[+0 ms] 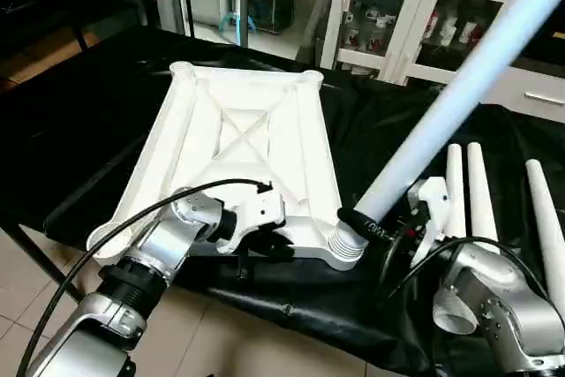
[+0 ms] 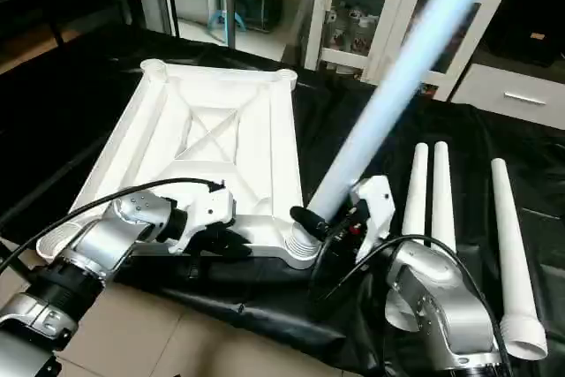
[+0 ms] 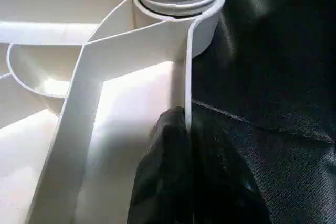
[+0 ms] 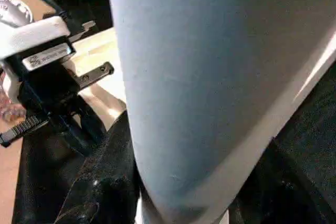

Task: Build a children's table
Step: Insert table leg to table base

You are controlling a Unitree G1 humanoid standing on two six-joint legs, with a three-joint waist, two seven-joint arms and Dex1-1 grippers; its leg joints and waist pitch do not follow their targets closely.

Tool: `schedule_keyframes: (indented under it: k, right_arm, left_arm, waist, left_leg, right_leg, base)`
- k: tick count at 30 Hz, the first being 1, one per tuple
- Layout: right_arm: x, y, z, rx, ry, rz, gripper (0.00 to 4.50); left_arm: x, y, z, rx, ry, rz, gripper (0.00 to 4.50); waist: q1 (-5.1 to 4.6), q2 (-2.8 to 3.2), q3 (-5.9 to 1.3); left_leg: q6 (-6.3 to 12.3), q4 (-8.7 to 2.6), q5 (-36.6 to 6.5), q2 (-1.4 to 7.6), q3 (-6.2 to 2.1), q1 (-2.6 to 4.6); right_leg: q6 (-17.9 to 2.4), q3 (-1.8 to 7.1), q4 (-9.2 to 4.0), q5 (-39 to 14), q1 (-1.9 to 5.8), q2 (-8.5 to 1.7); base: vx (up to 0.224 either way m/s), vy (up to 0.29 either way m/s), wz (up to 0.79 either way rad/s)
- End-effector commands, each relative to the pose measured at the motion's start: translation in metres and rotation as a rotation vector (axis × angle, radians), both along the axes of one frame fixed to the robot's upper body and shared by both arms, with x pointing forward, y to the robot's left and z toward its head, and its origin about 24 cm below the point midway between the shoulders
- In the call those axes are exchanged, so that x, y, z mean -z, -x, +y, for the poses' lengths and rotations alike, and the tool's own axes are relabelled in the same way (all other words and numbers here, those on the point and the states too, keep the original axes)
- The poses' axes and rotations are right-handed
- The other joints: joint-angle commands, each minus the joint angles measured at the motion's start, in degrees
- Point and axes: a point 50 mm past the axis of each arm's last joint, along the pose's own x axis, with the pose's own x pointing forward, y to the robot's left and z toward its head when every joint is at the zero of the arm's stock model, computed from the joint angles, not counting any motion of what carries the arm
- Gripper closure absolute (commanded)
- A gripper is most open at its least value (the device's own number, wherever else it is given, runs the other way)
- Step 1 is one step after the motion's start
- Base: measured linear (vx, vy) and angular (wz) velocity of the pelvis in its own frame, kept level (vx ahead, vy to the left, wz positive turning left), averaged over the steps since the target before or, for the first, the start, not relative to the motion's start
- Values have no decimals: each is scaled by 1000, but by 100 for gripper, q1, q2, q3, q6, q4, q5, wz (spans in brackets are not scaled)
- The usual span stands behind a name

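The left gripper (image 3: 186,171) is seen closed on the near rim of the white table top (image 1: 243,143): in the left wrist view one black finger (image 3: 163,182) lies inside the rim wall and the other outside it, with only the thin wall between them. In the left eye view this grip sits at lower centre of the frame, just left of the near right corner socket (image 1: 346,249).

The right gripper (image 2: 331,218) is clamped around the lower end of a held leg (image 2: 402,81), just above the leg's ribbed end, which is seated in that corner socket. The leg rises tilted toward the upper right corner of the frame. In the right wrist view the leg is pressed close between black fingers (image 4: 100,182), and the left gripper is seen at the left of that frame.

One table top is counted, lying with its ribbed underside up on the black-covered work table (image 1: 97,121), left of centre in the eye views. Four legs are counted: the held one and three loose legs (image 2: 441,192) lying side by side at the right of the frame, two touching and the third apart.

The ribbed leg end in the socket is shown closely by the left wrist view. White glass-door cabinets (image 1: 397,15) are visible at the upper right of the left eye view.
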Motion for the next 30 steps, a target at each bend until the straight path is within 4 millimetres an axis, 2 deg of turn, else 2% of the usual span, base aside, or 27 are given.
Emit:
schedule_keyframes:
  k: [1,5,7,8,9,10,11,12,14,16,21,25,30]
  right_arm:
    - [29,11,3,-41,87,144,265]
    - [32,10,4,-48,111,154,265]
    - [33,9,5,-51,121,157,265]
    - [33,9,5,-50,122,159,265]
    - [34,10,5,-50,124,164,265]
    - [34,10,5,-50,124,164,265]
    - [35,10,4,-49,125,168,265]
    - [37,11,3,-48,132,176,265]
    - [42,13,2,-46,154,196,265]
    - [46,14,0,-36,168,207,265]
    - [53,14,-3,6,176,218,265]
    - [54,13,-7,43,178,217,265]
    - [60,14,-11,58,200,234,265]
  left_arm:
    - [21,10,0,-16,-5,90,450]
    - [21,11,0,-16,-5,91,450]
    - [21,11,-1,-15,-5,92,450]
    - [21,11,-1,-16,-4,92,450]
    - [22,11,-1,-17,-4,91,450]
    - [22,11,-1,-17,-4,91,450]
    - [22,11,-1,-17,-4,91,450]
    - [22,11,-1,-18,-5,91,450]
    - [22,11,0,-19,-7,90,450]
    - [22,11,0,-19,-7,89,450]
    - [22,11,0,-20,-7,88,450]
    - [22,11,1,-21,-7,88,450]
    - [22,11,1,-21,-9,87,450]
  waist:
    - [-27,-46,-94]
    - [-58,-41,-78]
    - [-76,-55,-46]
    - [-84,-42,-23]
    - [-86,-40,-36]
    - [-86,-40,-36]
    - [-97,-56,-56]
    - [-97,-53,-68]
    - [-97,-50,-63]
    - [-91,-53,-57]
    - [-104,-47,-46]
    - [-125,-41,-40]
    - [-138,-41,-43]
  left_leg:
    - [11,-454,-1604,514,-279,71]
    - [-38,-476,-1767,522,-300,86]
    - [-67,-476,-1998,510,-302,127]
    - [-102,-485,-2197,507,-314,172]
    - [-133,-497,-2295,511,-330,208]
    - [-133,-497,-2295,511,-330,208]
    - [-136,-526,-2192,526,-348,168]
    - [-117,-543,-2042,540,-335,156]
    - [-101,-541,-2009,535,-320,159]
    - [-81,-528,-2028,523,-310,161]
    - [-113,-541,-2187,526,-339,168]
    - [-182,-560,-2437,529,-361,184]
    - [-205,-575,-2529,535,-372,186]
  right_leg:
    - [-492,450,-633,-2107,72,-738]
    - [-449,450,-657,-2348,56,-737]
    - [-399,450,-723,-2748,31,-760]
    - [-323,440,-771,-3117,16,-769]
    - [-268,432,-802,-3286,22,-778]
    - [-268,432,-802,-3286,22,-778]
    - [-271,437,-775,-3082,63,-770]
    - [-354,450,-731,-2603,61,-749]
    - [-421,459,-719,-2445,57,-747]
    - [-449,464,-733,-2559,56,-767]
    - [-334,452,-781,-2957,37,-770]
    - [-293,449,-794,-3104,22,-772]
    - [-282,448,-804,-3105,16,-773]
  base:
    - [0,0,0]
    - [0,0,0]
    - [0,0,0]
    - [0,0,0]
    - [0,0,0]
    - [0,0,0]
    - [0,0,0]
    - [0,0,0]
    - [0,0,0]
    - [0,0,0]
    - [0,0,0]
    - [0,0,0]
    - [0,0,0]
